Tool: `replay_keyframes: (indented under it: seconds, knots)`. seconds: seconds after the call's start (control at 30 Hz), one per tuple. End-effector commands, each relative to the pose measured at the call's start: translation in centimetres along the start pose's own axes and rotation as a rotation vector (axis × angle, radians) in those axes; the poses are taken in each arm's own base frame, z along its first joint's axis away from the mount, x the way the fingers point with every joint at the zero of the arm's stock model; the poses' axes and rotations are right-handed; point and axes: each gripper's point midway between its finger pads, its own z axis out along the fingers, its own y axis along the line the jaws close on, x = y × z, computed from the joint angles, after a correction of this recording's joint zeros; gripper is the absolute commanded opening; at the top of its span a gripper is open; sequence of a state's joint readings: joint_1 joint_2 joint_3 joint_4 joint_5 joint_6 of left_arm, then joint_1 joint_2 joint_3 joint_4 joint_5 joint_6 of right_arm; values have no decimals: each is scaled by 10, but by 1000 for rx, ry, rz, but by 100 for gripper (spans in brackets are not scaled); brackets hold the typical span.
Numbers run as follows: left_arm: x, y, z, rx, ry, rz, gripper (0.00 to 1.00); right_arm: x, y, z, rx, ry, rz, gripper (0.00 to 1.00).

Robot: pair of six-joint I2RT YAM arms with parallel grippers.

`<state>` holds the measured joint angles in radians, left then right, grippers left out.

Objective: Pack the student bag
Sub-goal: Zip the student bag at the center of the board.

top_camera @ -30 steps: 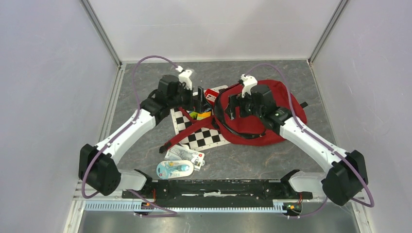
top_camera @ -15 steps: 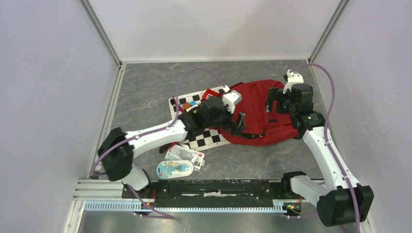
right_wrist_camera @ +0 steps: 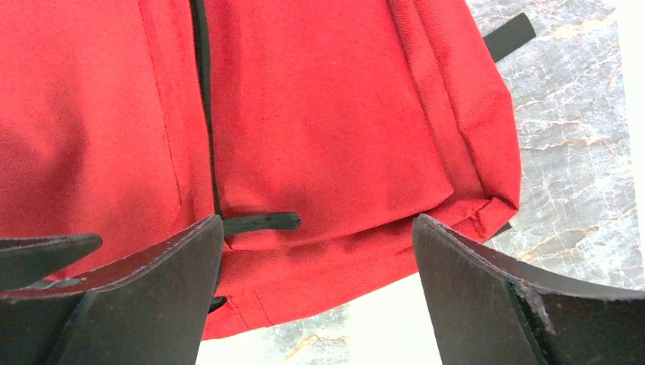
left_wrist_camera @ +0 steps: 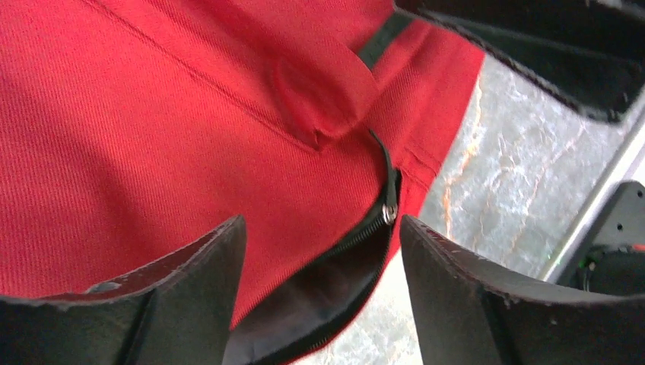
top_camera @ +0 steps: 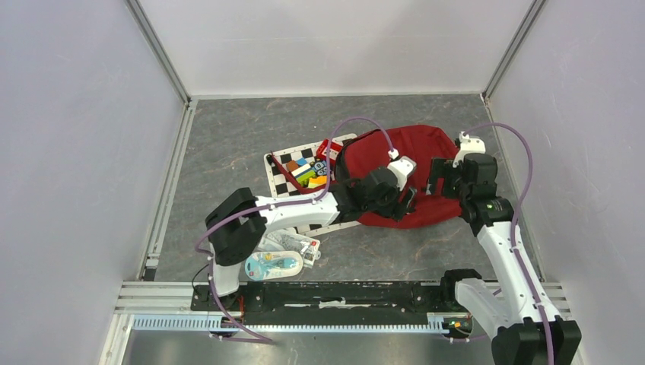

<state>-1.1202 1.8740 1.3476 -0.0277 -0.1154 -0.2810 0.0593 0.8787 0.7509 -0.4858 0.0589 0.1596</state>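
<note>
Large red fabric backpack (top_camera: 426,148) lay flat on the grey marbled tabletop (top_camera: 228,152), right of centre, overlapping a black-and-white checkerboard sheet (top_camera: 280,181). Left gripper (left_wrist_camera: 319,251) hung above its black zipper (left_wrist_camera: 384,190), fingers apart, holding nothing. Right gripper (right_wrist_camera: 316,243) hovered over the bag's right side, fingers likewise apart.

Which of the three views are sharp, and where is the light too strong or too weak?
Top external: even light, the student bag sharp, no glare. Left wrist: the bag's weave and zipper pull are sharp; the fingers are dark, with little detail. Right wrist: fabric sharp; the table burns out to white near the bottom edge.
</note>
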Motion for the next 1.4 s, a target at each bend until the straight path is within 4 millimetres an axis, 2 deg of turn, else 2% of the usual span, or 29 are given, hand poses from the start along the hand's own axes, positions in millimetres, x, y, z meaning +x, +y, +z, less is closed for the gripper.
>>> replay_keyframes:
  seconds: [0.0, 0.27, 0.4, 0.5, 0.73, 1.1, 1.37]
  knots:
    - [-36, 3, 15, -57, -98, -66, 76, -3, -10, 0, 39, -22, 20, 98]
    - [-29, -5, 38, -27, -65, -59, 68, 0, -15, -4, 52, -31, 56, 98]
    - [-27, -12, 38, 11, -52, -81, 68, 9, -15, 0, 48, -3, 59, 98]
    - [-35, -17, 35, 27, -93, -112, 68, 14, -14, 2, 42, 11, 58, 98]
    - [-41, -33, 30, 89, -120, -95, 68, 17, -12, 2, 32, 14, 65, 98]
    - [-26, -41, 39, 117, -69, -71, 52, 22, -11, 1, 28, 17, 73, 98]
    - [-14, -50, 43, 141, -30, -62, 45, 21, -11, -1, 26, 5, 76, 98]
